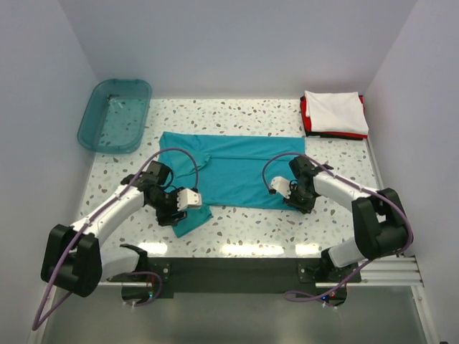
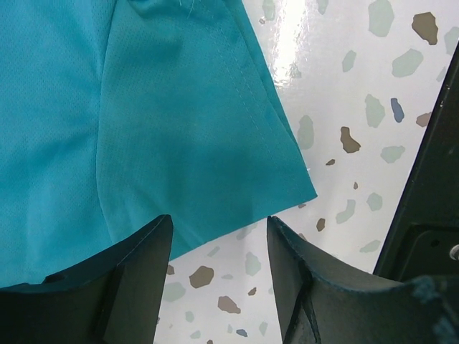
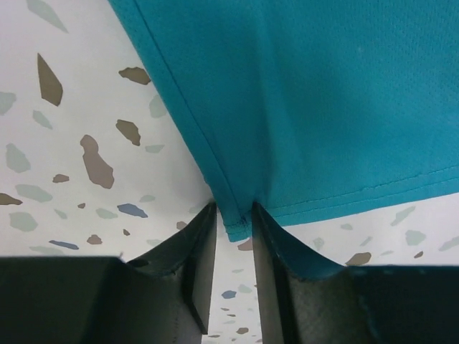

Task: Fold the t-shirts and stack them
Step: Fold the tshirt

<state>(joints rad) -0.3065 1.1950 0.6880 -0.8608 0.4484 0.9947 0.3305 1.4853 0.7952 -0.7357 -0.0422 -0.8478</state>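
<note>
Speckled table: 2 arms reach low over the teal shirt, left gripper spread astride its hem, right gripper pinching a corner.

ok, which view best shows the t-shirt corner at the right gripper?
Right wrist: a corner of the teal t-shirt, pinched in the right gripper. Top external: hidden under the arm; left wrist shows another edge.

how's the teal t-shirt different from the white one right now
The teal t-shirt lies spread out mid-table; the white t-shirt is folded small at the far right corner. The teal t-shirt rests on the table; the white t-shirt sits on a red t-shirt. The right hand pinches the teal t-shirt's corner; no hand touches the white t-shirt. Both are plain.
</note>
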